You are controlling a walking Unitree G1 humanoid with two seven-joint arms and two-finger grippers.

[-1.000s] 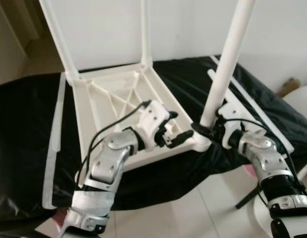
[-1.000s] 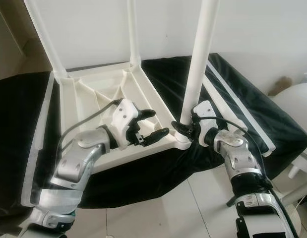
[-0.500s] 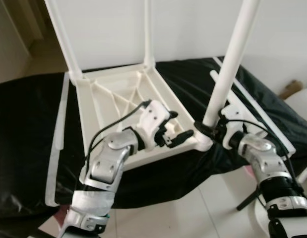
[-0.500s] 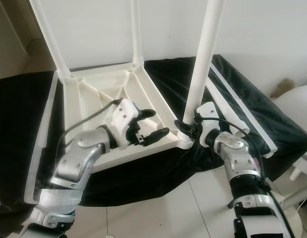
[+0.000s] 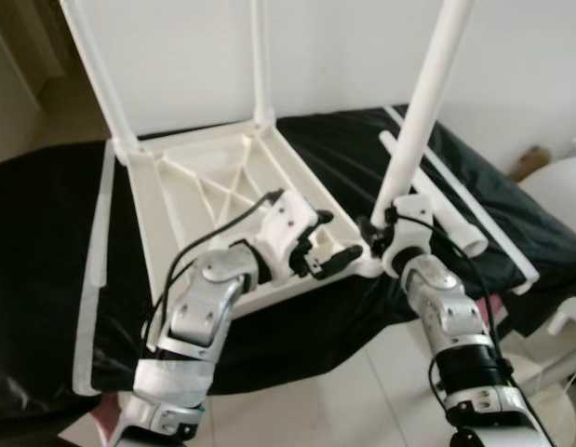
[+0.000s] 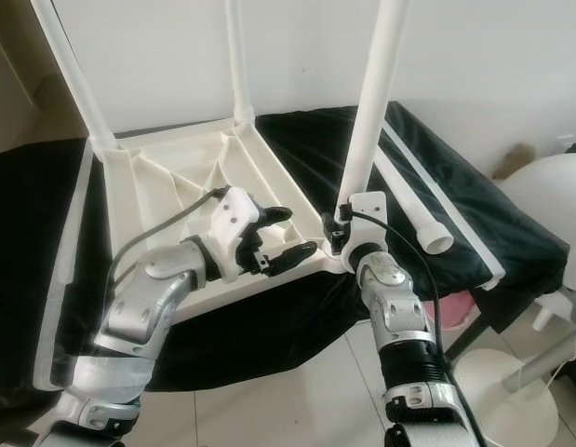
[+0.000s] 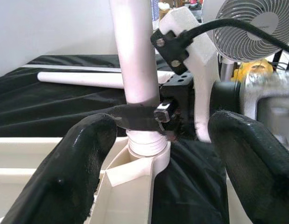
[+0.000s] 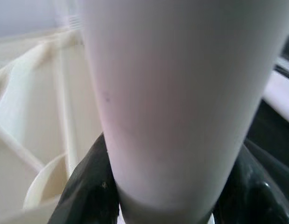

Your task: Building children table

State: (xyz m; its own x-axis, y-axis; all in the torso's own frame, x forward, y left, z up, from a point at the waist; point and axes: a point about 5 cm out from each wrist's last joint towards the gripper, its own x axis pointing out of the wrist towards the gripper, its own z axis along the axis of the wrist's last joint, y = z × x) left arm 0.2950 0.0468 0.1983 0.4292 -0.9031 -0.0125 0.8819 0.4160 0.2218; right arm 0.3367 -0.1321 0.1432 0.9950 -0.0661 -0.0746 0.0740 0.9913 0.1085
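Right gripper (image 6: 336, 233) clamps the third table leg (image 6: 369, 116) just above its corner socket.
Tabletop (image 5: 190, 186) lies inverted on black cloth (image 5: 46, 233); left gripper (image 5: 336, 250), fingers spread, hovers above the tabletop at 9 o'clock from the socket.

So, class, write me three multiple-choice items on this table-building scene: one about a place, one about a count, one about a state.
1. Where does the spare white leg lie?
A. on the black cloth, right of the tabletop
B. on the floor
C. inside the tabletop

2. How many legs stand upright in the overturned tabletop?
A. one
B. three
C. five

3. What is the right gripper doing?
A. hanging idle
B. gripping the base of the near leg
C. holding the cloth

Answers:
1 A: it rests on the black cloth beside the tabletop.
2 B: two at the back corners, one at the near corner.
3 B: its fingers close around the leg just above the socket, while the left gripper hovers open beside it.
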